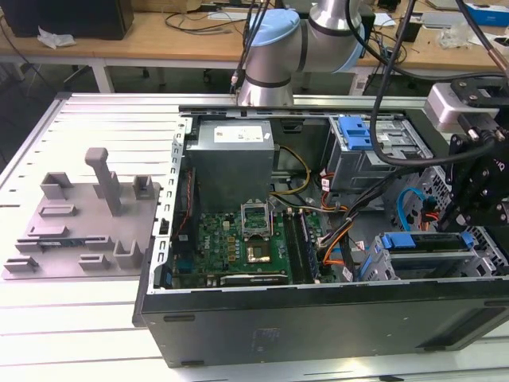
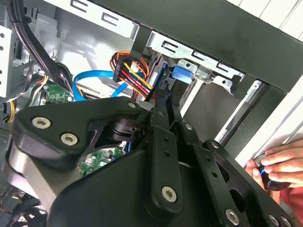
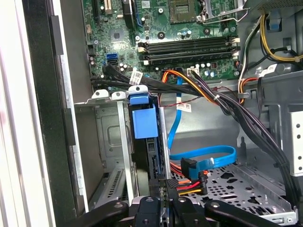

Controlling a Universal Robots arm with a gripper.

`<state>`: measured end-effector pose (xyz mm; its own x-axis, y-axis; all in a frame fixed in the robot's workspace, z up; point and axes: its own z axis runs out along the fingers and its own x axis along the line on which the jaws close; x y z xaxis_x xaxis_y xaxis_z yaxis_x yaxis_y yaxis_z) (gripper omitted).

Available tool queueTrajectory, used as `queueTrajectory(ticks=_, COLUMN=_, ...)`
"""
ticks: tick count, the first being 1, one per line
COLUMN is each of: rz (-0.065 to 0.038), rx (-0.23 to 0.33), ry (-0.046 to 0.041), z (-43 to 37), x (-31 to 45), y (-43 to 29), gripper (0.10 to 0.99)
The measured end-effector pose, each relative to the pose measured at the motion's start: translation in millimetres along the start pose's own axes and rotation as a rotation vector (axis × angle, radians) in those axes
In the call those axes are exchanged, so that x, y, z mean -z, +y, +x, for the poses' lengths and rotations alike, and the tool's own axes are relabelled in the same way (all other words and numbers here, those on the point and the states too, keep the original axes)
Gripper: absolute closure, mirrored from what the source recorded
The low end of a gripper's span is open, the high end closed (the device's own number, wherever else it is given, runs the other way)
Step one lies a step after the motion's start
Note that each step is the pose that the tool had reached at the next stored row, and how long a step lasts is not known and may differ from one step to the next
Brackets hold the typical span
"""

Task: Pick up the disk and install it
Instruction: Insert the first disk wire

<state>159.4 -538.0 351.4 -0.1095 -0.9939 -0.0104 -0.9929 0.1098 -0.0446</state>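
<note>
From where I'm standing, the gripper [image 3: 164, 185] is pinching the narrow edge of the disk [image 3: 144, 126]. The disk is standing on edge in the metal drive cage [image 1: 395, 263] at the lower right of the exterior view, inside the open computer case [image 1: 318, 322] (its blue carrier bracket is pointing toward the motherboard [image 3: 189, 47]). A red-and-orange power cable bundle [image 3: 187, 185] is lying just beside the fingers, a blue data cable [image 3: 208, 157] is looping over the perforated floor, and a person's hand [image 2: 277, 170] is holding something small just outside the case wall.
</note>
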Motion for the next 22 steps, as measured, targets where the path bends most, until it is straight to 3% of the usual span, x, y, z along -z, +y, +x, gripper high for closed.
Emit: queueTrajectory(ticks=22, rz=0.000, rx=0.000, ry=-0.0002, z=0.4, x=-6.6, y=0.2, gripper=0.918)
